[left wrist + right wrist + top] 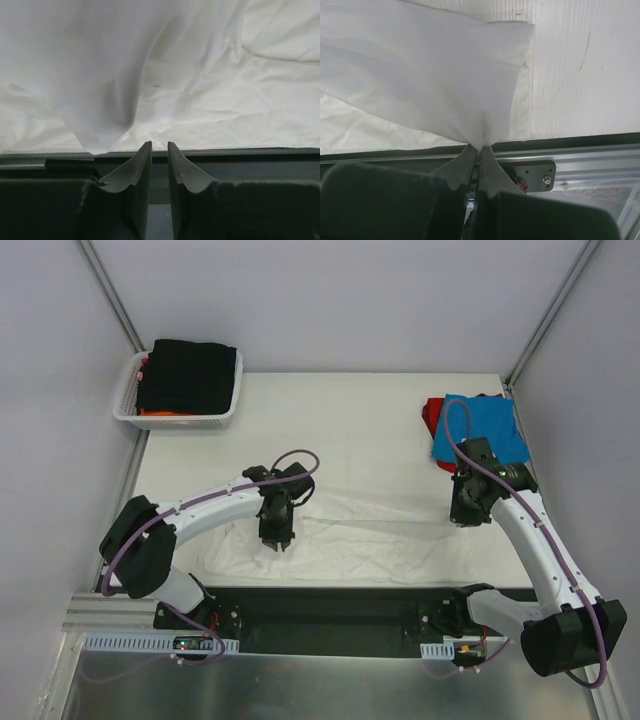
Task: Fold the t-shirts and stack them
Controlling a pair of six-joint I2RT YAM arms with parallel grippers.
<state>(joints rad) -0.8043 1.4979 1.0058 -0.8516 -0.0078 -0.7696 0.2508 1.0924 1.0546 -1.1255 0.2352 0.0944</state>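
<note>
Jaws: right gripper (481, 150) tight on 1 white t-shirt (420, 75), left gripper (159, 147) slightly apart.

Left fingers (137, 170) ajar, right fingers (465, 167) together

right jaws: clamped on a fold of white t-shirt (420, 75) | table (580, 75): showing upper right

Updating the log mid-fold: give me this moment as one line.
left hand: slightly open, empty | right hand: shut on white t-shirt | blue t-shirt: far right corner
</note>
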